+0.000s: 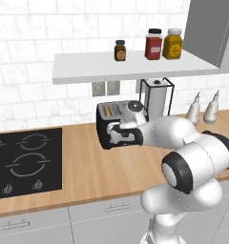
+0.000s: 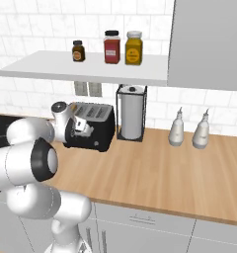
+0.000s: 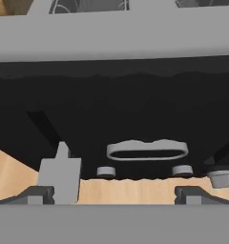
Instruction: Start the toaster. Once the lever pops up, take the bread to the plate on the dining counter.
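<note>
The black toaster stands at the back of the wood-topped wall counter. A tan slice of bread sits down in one of its top slots. My gripper is pressed up close to the toaster's front, level with its lower half. In the hand view the toaster's dark front is very near, and my gripper is open with its fingertips far apart. A grey lever tab sits just above the left tip. The plate and the dining counter are out of view.
A black cooktop lies to the toaster's left. A paper towel holder stands right beside it, and two pale bottles stand farther right. A white shelf with jars hangs above. Bare counter lies in front.
</note>
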